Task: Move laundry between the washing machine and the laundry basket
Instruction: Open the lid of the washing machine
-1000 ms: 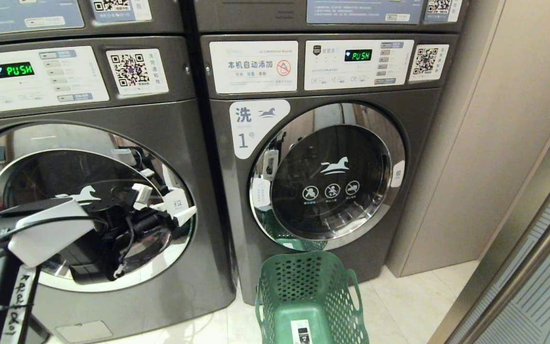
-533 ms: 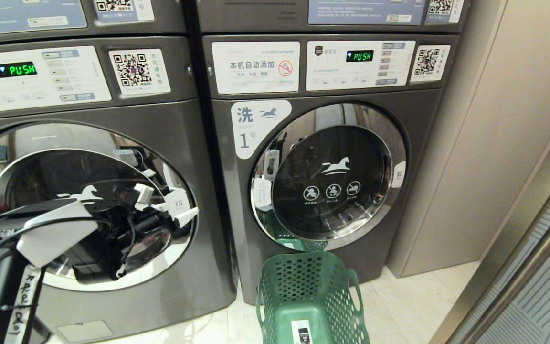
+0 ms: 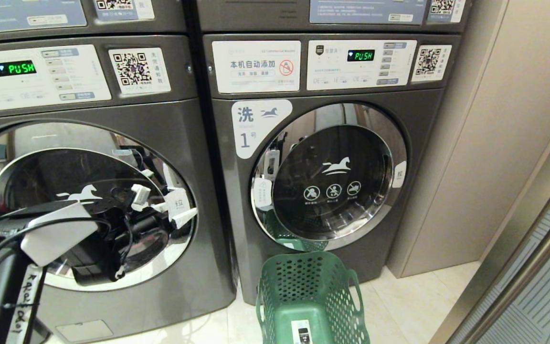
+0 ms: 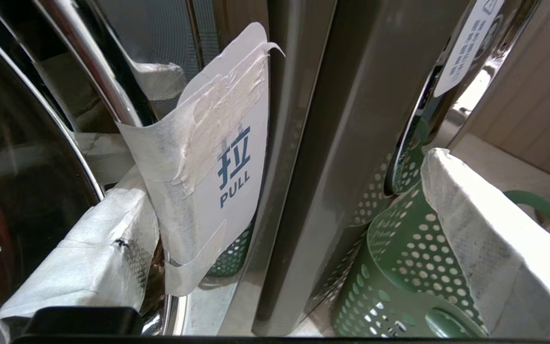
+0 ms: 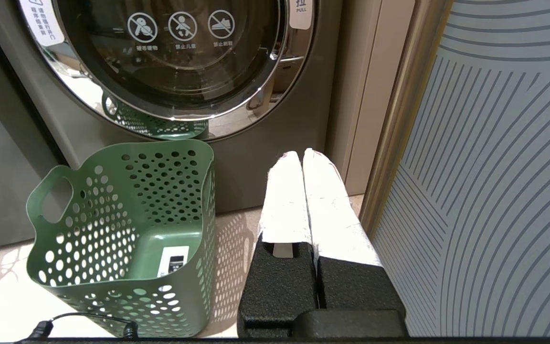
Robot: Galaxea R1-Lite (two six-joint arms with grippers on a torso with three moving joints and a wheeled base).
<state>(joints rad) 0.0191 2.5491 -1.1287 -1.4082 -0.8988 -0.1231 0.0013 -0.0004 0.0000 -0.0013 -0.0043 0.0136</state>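
A: Where is the white taped "PULL" tab (image 4: 217, 162) from our left gripper (image 3: 163, 205)?

B: On the right rim of the left grey washing machine's round chrome door (image 3: 89, 205), running up and down, between our wide-open jaws; one white padded finger (image 4: 84, 258) lies just beside it.

A: And the other arm?

B: Our right gripper (image 5: 303, 165) is closed and empty, low beside the green perforated plastic laundry basket (image 3: 311, 296) on the floor.

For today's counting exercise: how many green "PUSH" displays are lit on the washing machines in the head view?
2. One green "PUSH" display is on the left grey front-loading washer's panel; the other green "PUSH" display is on the right washer's panel. Upper machines are cropped, so more may be hidden.
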